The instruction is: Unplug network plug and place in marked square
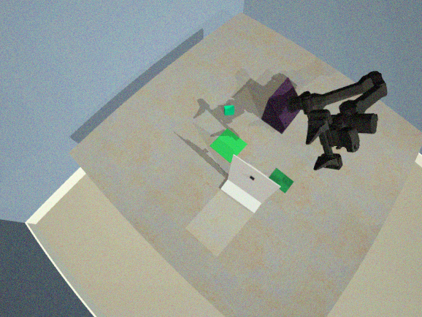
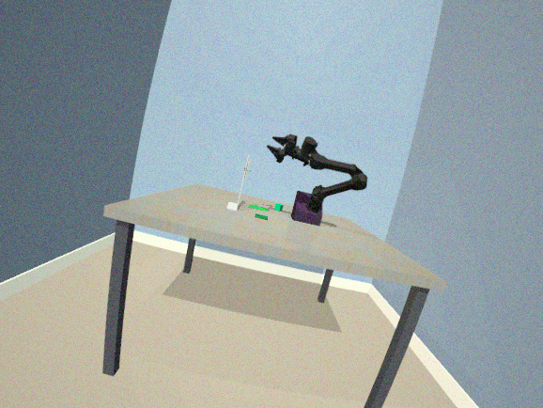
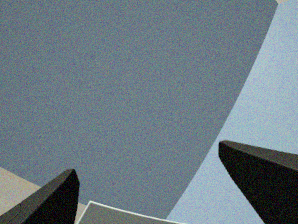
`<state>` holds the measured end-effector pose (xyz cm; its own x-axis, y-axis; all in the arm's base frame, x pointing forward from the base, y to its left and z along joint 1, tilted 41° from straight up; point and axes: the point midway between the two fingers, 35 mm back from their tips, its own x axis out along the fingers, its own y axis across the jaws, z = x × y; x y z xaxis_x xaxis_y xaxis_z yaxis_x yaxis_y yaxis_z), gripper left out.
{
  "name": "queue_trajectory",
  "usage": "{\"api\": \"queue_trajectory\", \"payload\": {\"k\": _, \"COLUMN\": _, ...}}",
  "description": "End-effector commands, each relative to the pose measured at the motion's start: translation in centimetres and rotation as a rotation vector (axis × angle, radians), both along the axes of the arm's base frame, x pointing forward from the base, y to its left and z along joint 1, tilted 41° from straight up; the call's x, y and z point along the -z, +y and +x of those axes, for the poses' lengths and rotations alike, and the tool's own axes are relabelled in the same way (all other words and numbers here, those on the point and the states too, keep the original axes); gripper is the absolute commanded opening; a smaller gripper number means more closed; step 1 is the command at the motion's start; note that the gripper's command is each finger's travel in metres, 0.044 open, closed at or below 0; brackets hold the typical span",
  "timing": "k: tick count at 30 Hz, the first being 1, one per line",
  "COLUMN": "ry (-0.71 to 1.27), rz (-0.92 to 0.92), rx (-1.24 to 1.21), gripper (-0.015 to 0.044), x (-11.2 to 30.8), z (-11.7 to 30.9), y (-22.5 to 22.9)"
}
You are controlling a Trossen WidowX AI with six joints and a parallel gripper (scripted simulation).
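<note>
The white upright panel (image 1: 244, 169) (image 2: 242, 184) stands on a white foot. A small dark opening (image 1: 252, 177) shows in its face in the top view. In the exterior view a tiny green bit (image 2: 249, 171) juts from the panel's robot side at about that height; it looks like the plug, but its tab is too small to make out. My gripper (image 1: 311, 155) (image 2: 271, 142) (image 3: 149, 163) is open and empty, higher than the panel and on its robot side, touching nothing. The wrist view shows only the panel's top edge. A bright green flat square (image 1: 228, 144) (image 2: 258, 208) lies beside the panel.
A smaller, darker green patch (image 1: 281, 180) (image 2: 261, 217) lies at the panel's other end; I cannot tell for certain which patch is the marked square. A small teal block (image 1: 229, 110) (image 2: 278, 207) lies beyond the bright patch. A purple block (image 1: 282, 109) (image 2: 306, 211) is at the arm's base.
</note>
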<state>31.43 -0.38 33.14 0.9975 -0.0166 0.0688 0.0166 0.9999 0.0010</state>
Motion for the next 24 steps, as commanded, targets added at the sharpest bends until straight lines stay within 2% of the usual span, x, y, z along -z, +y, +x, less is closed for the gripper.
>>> {"api": "queue_trajectory", "payload": {"k": 1, "ry": 0.001, "rz": -0.004, "rx": 0.000, "gripper": 0.0374, "x": 0.1, "z": 0.0, "y": 0.0}}
{"api": "queue_trajectory", "payload": {"k": 9, "ry": 0.040, "rz": -0.172, "rx": -0.003, "gripper": 0.0164, "x": 3.9, "z": -0.3, "y": 0.5}}
{"api": "queue_trajectory", "payload": {"k": 24, "ry": 0.112, "rz": -0.522, "rx": -0.027, "gripper": 0.0156, "x": 11.8, "z": -1.9, "y": 1.5}}
